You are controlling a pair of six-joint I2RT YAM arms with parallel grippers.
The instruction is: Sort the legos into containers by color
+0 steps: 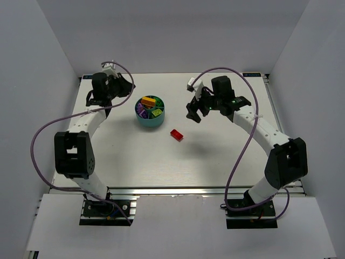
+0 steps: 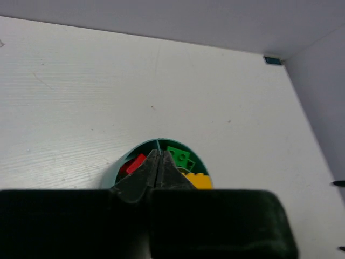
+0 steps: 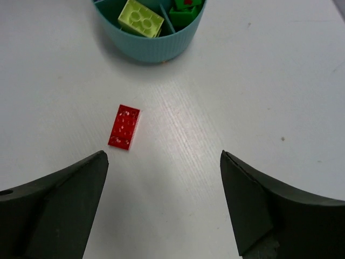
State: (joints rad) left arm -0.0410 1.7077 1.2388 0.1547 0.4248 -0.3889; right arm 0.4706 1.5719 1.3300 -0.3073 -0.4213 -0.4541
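**One red brick off the bowl, right end effector wide above it**

From above, the teal bowl (image 1: 141, 122) stands on the white bench (image 1: 135, 162), left of centre and toward the far side. A lone red brick (image 1: 176, 134) lies flat on the bench near the bowl's right front, apart from its wall. Only this view shows most of the compartments at once: an orange-yellow brick (image 1: 150, 101) at the far side, purple pieces (image 1: 142, 111) on the left and a lime brick (image 1: 157, 113) at the near right. The left end effector (image 1: 125, 89) hangs to the left of the bowl and beyond it. The right end effector (image 1: 196, 111) hangs to the bowl's right, beyond the loose brick. The left one's opening cannot be read from here.

The wrist views fill that in. The left wrist camera shows its two jaws pressed together with nothing between them. Past their tips, a second red brick (image 2: 135, 163) and a dark green brick (image 2: 179, 156) lie in adjoining compartments, split by an inner wall. The right wrist camera shows its jaws spread wide and empty. The loose red brick lies on bare bench ahead of them, nearer the jaw on the picture's left, with the bowl's wall beyond it.
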